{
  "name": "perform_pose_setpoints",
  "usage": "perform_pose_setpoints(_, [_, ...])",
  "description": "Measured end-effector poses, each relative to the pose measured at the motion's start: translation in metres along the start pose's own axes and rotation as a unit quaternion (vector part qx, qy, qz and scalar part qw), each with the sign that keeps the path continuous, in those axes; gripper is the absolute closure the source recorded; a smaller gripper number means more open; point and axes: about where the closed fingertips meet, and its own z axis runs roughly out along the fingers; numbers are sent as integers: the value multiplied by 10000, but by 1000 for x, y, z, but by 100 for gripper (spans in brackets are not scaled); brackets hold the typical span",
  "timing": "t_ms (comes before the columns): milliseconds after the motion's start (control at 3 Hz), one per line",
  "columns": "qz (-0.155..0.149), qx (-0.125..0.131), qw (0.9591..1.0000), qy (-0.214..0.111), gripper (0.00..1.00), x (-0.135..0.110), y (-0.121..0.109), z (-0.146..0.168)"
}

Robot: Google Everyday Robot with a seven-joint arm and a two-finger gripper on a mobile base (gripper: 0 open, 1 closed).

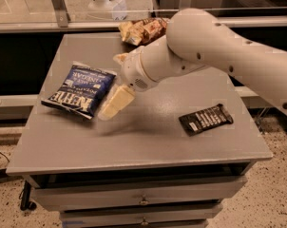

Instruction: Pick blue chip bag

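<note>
Gripper point(116, 102) hangs low over the grey surface point(148, 137), its cream tip angled down and to the left, just beside the right edge of the blue chip bag point(79, 90); whether it touches the bag, or is open or closed, I cannot tell. The bag lies flat on the left part of the surface, white lettering up. The white arm point(219, 46) reaches in from the right. A yellow-and-brown chip bag point(141, 30) sits at the far edge, and a black bar wrapper point(206, 119) lies toward the right, well apart from the blue bag
</note>
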Motion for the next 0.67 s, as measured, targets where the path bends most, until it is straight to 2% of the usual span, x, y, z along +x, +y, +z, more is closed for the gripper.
perform_pose_setpoints(333, [131,-139,9998,-98,0,-3,7,33])
perform_pose_setpoints(667, [275,-275,9992,-103,17,-3,14,55])
